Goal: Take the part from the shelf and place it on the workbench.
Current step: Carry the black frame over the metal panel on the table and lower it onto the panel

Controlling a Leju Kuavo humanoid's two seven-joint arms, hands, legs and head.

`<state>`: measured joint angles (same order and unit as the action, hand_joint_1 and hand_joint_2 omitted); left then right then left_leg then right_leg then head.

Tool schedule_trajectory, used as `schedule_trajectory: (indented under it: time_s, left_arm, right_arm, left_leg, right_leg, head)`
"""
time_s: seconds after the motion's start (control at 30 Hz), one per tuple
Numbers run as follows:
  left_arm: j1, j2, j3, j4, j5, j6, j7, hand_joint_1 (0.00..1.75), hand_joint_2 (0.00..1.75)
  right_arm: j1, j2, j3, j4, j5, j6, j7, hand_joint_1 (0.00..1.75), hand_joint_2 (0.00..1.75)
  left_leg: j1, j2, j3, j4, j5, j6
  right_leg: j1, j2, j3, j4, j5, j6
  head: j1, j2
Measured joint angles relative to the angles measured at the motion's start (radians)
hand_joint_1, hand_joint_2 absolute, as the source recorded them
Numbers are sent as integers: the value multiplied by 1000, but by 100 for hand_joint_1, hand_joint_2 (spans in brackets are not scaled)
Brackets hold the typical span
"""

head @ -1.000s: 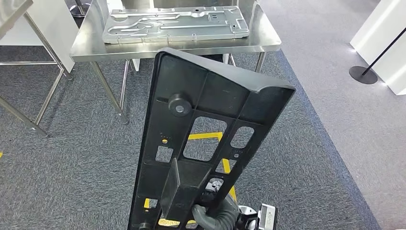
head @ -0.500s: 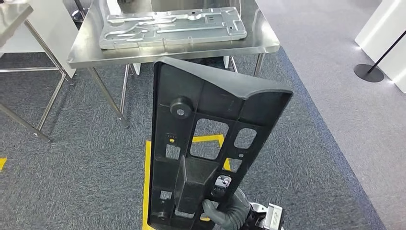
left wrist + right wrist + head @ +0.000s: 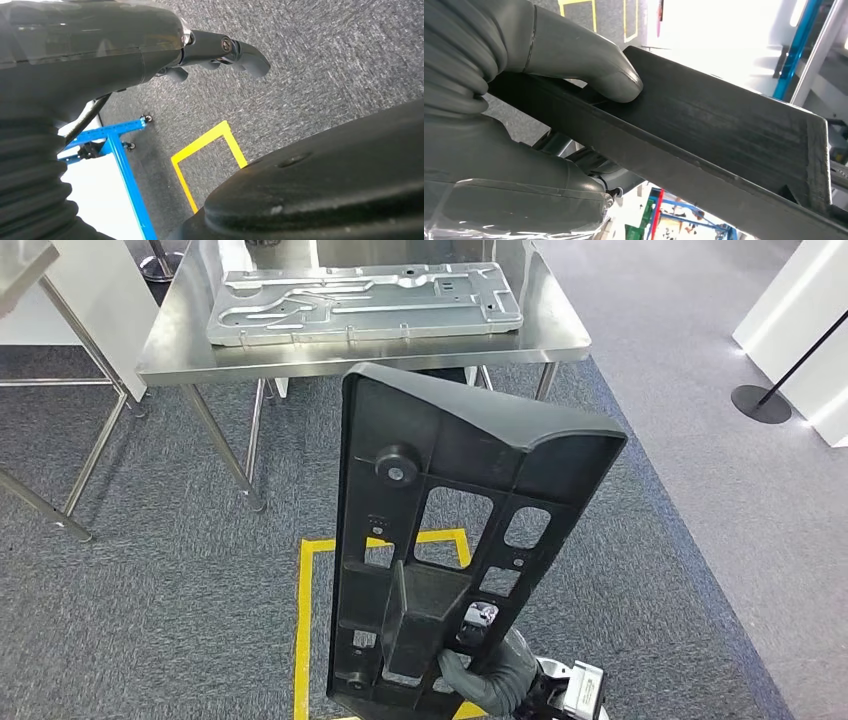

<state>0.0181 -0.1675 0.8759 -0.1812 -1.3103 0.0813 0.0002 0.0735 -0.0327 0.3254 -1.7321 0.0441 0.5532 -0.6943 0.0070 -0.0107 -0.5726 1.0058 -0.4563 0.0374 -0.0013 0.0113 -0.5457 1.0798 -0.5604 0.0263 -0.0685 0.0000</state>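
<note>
Carrying is the step in hand: one long black moulded plastic part [image 3: 455, 550], ribbed and pierced with rectangular cut-outs, stands nearly upright in front of the robot, off the shelf and not yet on the stainless steel bench [image 3: 180, 345] ahead. The right hand [image 3: 492, 678] grips the part at its lower end, and the right wrist view shows the thick grey thumb [image 3: 594, 60] pressed on a flat black rib with the fingers wrapped beneath. The left hand [image 3: 210, 52] hangs beside the body over grey carpet [image 3: 150, 570], holding nothing, its dark fingers loosely bent rather than closed. On the bench lies one flat silver stamped metal panel [image 3: 360, 302], taking up much of the top. As a judgement, the next move calls for closing on the bench, tipping the part from upright towards flat and setting it down without striking the panel; a one-handed hold on so long a piece may let it swing. One yellow taped square [image 3: 305, 620] marks the floor beneath.
</note>
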Motion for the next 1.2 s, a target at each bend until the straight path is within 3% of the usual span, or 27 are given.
schedule_trajectory:
  time_s: [0.07,0.1,0.13,0.17,0.23,0.3,0.37,0.47,0.53,0.6,0.63,0.67,0.73,0.77,0.83,0.93,1.0,1.1,1.13,1.17,1.2]
  left_arm:
    - [0,0,0,0,1,0,1,0,175]
    - [1,0,0,0,2,0,1,0,175]
    - [1,0,0,0,4,0,1,0,175]
    - [2,0,0,0,6,0,1,0,175]
    - [3,0,0,0,8,0,1,0,175]
    - [4,-1,0,0,9,0,1,0,175]
    - [5,-1,1,0,11,0,1,0,175]
    - [5,1,1,0,12,0,1,0,175]
    - [4,2,2,0,15,0,0,0,175]
    - [0,2,4,0,20,1,-1,0,175]
    - [-2,2,4,0,21,1,-1,0,175]
    - [-3,2,4,0,22,1,-1,0,175]
    - [-2,2,5,0,22,1,-1,0,175]
    - [-1,2,5,0,22,1,0,0,175]
    - [0,1,5,0,21,1,1,0,175]
    - [0,-1,5,0,21,2,1,0,175]
    - [1,-2,5,0,21,3,1,0,175]
    - [3,-3,5,0,20,4,1,0,175]
    - [3,-3,5,0,20,4,1,0,175]
    - [4,-3,5,0,21,4,1,0,175]
    - [4,-3,5,0,21,4,1,0,175]
  right_arm:
    - [-2,-7,-1,2,-1,1,0,175,175]
    - [-1,-10,-1,5,-2,2,0,175,175]
    - [-2,-14,-1,7,-3,2,0,175,175]
    - [-2,-16,-1,9,-4,3,0,175,175]
    - [-3,-20,-1,11,-6,3,0,175,175]
    - [-5,-22,-1,12,-6,3,0,175,175]
    - [-6,-24,-1,13,-7,4,0,175,175]
    - [-7,-25,0,14,-7,4,0,175,175]
    - [-11,-25,2,16,-7,5,0,175,175]
    - [-14,-25,3,20,-7,5,0,175,175]
    - [-15,-25,3,23,-7,5,0,175,175]
    - [-15,-25,3,25,-7,5,0,175,175]
    - [-18,-25,3,29,-7,5,0,175,175]
    - [-19,-25,3,30,-7,5,0,175,175]
    - [-22,-25,3,32,-7,4,0,175,175]
    - [-24,-25,3,33,-7,2,0,175,175]
    - [-26,-25,3,33,-7,0,0,175,175]
    - [-23,-25,3,33,-7,0,0,175,175]
    - [-20,-25,3,34,-7,0,0,175,175]
    - [-17,-25,3,34,-7,0,0,175,175]
    - [-16,-25,3,34,-7,0,0,175,175]
  left_leg:
    - [-1,2,7,-1,-8,6]
    - [-2,1,10,0,-12,7]
    - [-2,0,16,0,-17,7]
    - [-2,-2,24,0,-22,6]
    - [-2,-4,42,-1,-35,2]
    - [-4,-6,54,0,-49,-8]
    - [-5,-8,58,-2,-57,-19]
    - [-7,-7,58,15,-74,-34]
    - [-5,-6,7,118,-118,-42]
    - [-3,-6,-79,255,-158,-47]
    - [-3,-6,-107,287,-152,-47]
    - [-3,-6,-117,280,-124,-46]
    - [-3,-5,-83,161,-30,-40]
    - [-6,-5,-58,97,3,-35]
    - [-10,-6,-27,27,20,-24]
    - [-10,-10,-14,11,8,-7]
    - [-6,-10,1,3,2,4]
    - [-6,-8,15,1,-12,12]
    - [-6,-9,20,1,-18,13]
    - [-6,-10,28,1,-24,12]
    - [-7,-11,38,1,-31,11]
  right_leg:
    - [-4,-1,-84,144,-54,6]
    - [-5,-2,-122,200,-66,8]
    - [-6,-3,-145,220,-55,9]
    - [-6,-3,-145,198,-23,8]
    - [-5,-4,-97,63,68,0]
    - [2,-4,-53,-47,112,-9]
    - [7,-2,-45,-68,107,-17]
    - [-1,-1,-30,-81,102,-31]
    - [-6,-4,-11,-89,95,-39]
    - [-5,-6,3,-89,82,-42]
    - [-4,-5,11,-89,75,-42]
    - [-3,-4,22,-88,67,-42]
    - [-3,-2,48,-89,49,-40]
    - [-1,-1,59,-89,40,-36]
    - [0,2,69,-92,27,-26]
    - [0,2,74,-83,27,-7]
    - [-2,0,50,-25,4,3]
    - [-6,-2,-72,163,-70,16]
    - [-6,-3,-107,202,-74,18]
    - [-6,-3,-124,204,-56,17]
    - [-6,-4,-121,166,-17,14]
  head:
    - [0,0]
    - [0,0]
    - [0,0]
    - [0,0]
    - [0,0]
    - [0,0]
    - [0,0]
    - [0,0]
    - [-1,0]
    - [-1,0]
    - [-1,0]
    - [-1,0]
    - [-1,0]
    - [0,0]
    - [0,0]
    - [0,0]
    - [0,0]
    - [0,0]
    - [0,0]
    - [0,0]
    - [0,0]
